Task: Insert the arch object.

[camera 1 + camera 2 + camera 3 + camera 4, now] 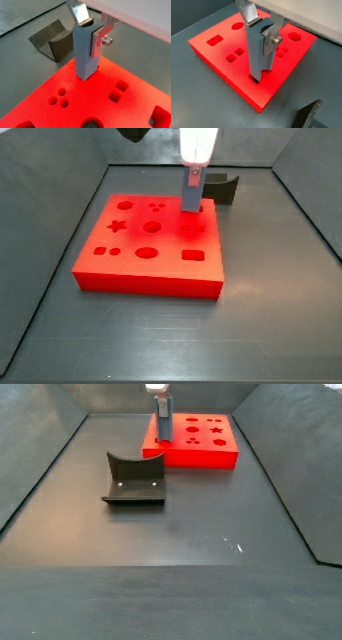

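Arch object (87,50): held upright between the jaws, lower end down on the red board (47,85) near the corner closest to the fixture (50,40).
Seating: dark patch at the foot in a wrist view (256,78); cannot tell whether entered in a hole or resting on the surface.
Appearance: tall, straight-sided blue-grey bar, matte, square-cornered; arch cut-out discernible as a notch at the lower end.
Gripper (91,27): above the board's corner, jaws closed narrowly on the bar's upper part, silver plates flat against opposite faces.
Step in hand: lowering into the matching hole.
Advice: keep the bar plumb, square its profile to the opening before pressing, descend slowly, release only once seated.
Risk: jamming on an edge if tilted.
Board: several shaped holes, lying flat on the counter (174,554).
Fixture: apart from the board, empty.
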Tool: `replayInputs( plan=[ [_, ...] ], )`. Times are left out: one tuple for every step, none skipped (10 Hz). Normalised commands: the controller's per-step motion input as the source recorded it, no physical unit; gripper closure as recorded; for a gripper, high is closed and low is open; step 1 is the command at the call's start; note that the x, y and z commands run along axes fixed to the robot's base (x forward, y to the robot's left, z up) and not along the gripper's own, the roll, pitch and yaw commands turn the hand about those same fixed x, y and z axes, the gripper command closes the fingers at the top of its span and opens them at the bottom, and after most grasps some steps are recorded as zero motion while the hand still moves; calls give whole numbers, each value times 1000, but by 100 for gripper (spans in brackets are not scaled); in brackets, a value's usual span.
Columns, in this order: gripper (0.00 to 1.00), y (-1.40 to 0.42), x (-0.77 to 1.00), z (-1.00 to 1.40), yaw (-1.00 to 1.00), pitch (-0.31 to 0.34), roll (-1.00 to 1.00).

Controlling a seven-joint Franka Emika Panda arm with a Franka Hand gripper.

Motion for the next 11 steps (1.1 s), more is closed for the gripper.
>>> replayInputs(
  plan=[
    [100,0,166,-231,26,-11,21],
    [100,0,74,-191,0,0,26],
    [100,0,57,-186,0,0,31],
    [100,0,0,-249,0,-16,36],
    [100,34,-120,-289,-14,-44,43],
    [100,54,-197,-271,-43,-57,31],
    [100,0,-46,-231,0,-66,16],
    [100,0,0,-283,0,-73,40],
    [100,0,0,-426,0,-110,53],
    [100,-29,14,-649,0,-187,43],
    [100,-34,26,-697,0,-227,46]
  ],
)
